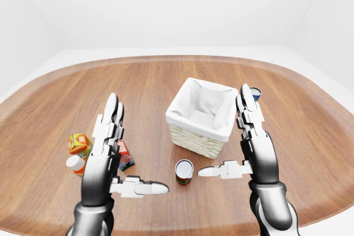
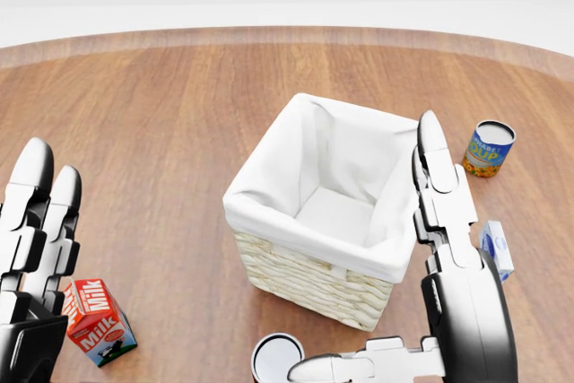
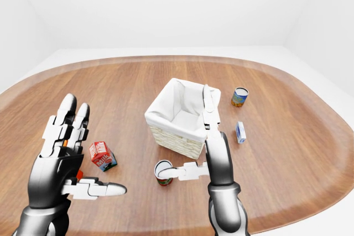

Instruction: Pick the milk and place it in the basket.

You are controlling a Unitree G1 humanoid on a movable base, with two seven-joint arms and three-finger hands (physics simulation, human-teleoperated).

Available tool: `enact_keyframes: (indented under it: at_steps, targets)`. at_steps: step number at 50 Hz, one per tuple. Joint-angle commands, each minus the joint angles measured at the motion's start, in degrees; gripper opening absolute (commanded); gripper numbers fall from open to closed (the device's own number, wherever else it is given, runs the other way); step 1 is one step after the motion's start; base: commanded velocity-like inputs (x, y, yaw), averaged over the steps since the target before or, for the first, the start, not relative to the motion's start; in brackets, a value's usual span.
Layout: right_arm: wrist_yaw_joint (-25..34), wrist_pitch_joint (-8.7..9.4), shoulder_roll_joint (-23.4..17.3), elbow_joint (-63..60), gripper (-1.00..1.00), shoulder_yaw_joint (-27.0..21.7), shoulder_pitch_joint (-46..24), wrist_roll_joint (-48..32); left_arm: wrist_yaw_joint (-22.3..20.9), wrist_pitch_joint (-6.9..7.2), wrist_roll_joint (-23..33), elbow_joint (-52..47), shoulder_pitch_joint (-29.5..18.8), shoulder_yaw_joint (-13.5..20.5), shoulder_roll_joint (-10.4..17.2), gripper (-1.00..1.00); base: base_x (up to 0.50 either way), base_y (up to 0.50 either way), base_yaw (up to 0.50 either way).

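Observation:
The milk (image 2: 97, 321) is a small red carton with white lettering. It sits on the wooden table to the left of the basket, partly behind my left hand in the left-eye view. The basket (image 2: 305, 277) is wicker with a white cloth liner and nothing shows inside it. My left hand (image 1: 137, 146) is open, fingers raised, held above the table beside the milk and not touching it. My right hand (image 1: 224, 131) is open, fingers upright, at the basket's right side with the thumb pointing left.
A red can (image 1: 183, 171) stands below the basket between my hands. An orange carton (image 1: 79, 143) and an orange-red bottle with a white cap (image 1: 74, 163) lie left of the milk. A soup can (image 3: 239, 96) and a small blue-white box (image 3: 240, 132) sit right of the basket. The table edge (image 3: 287, 216) curves near the bottom.

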Motion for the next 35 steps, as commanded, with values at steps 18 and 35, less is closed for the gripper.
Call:
enact_keyframes:
  at_steps: [18, 35]
  targets:
    - [0.03, 0.00, 0.21, -1.45, 1.00, -0.85, 0.02, 1.20, 5.97, 0.00, 13.61, 17.23, -19.32, 17.05, 4.91, 1.00, 0.02, 0.00, 0.00]
    - [1.52, 0.00, 0.71, -4.27, 1.00, -3.37, 0.30, 2.56, 7.46, 0.00, 33.86, 31.58, -28.80, 9.96, 8.62, 1.00, 0.00, 0.00, 0.00]
